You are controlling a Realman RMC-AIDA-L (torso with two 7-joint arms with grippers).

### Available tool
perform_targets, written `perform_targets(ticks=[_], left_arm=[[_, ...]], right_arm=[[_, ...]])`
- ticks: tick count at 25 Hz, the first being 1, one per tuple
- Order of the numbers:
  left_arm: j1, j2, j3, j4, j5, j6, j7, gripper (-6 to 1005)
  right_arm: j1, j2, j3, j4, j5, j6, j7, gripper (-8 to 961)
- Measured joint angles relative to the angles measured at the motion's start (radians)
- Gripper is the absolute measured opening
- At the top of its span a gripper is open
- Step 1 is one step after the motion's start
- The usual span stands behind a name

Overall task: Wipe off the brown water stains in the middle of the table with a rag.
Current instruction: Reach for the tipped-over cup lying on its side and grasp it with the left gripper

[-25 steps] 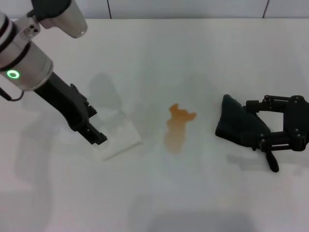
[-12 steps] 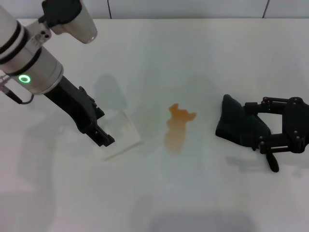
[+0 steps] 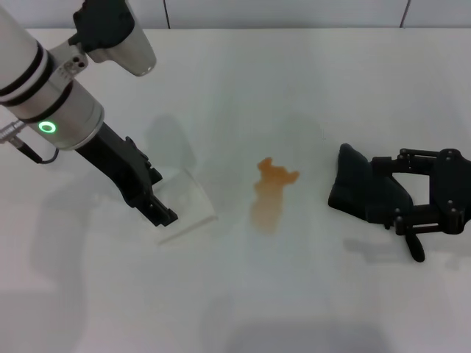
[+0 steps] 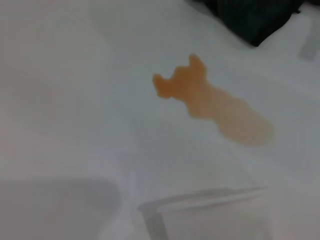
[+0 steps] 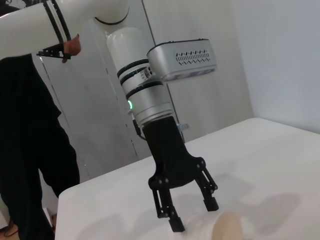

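The brown water stains (image 3: pixel 269 195) form one orange-brown blotch in the middle of the white table (image 3: pixel 243 294); the left wrist view also shows the stains (image 4: pixel 210 106). The black rag (image 3: pixel 362 193) lies bunched to their right, a corner of the rag (image 4: pixel 255 17) showing in the left wrist view. My right gripper (image 3: pixel 397 191) hangs above the table with its fingers spread open over the rag's right side. Left of the stain, my left gripper (image 3: pixel 158 209) hangs low over a fallen cup; the right wrist view shows this left gripper (image 5: pixel 192 215) open and empty.
A white cup (image 3: pixel 184 207) lies on its side under the left gripper; the cup's rim (image 4: pixel 200 200) appears in the left wrist view. A person in black (image 5: pixel 30 150) stands behind the table in the right wrist view.
My left arm has shifted a little to the right and forward over the cup. The right gripper, rag and stain have not moved.
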Motion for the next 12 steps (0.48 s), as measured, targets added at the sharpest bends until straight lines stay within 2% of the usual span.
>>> perform_targets(ticks=[12], left_arm=[[-0.009, -0.001, 0.004, -0.056, -0.027, -0.056, 0.012, 770]], right_arm=[[0.000, 0.000, -0.003, 0.000, 0.000, -0.008, 0.002, 841]])
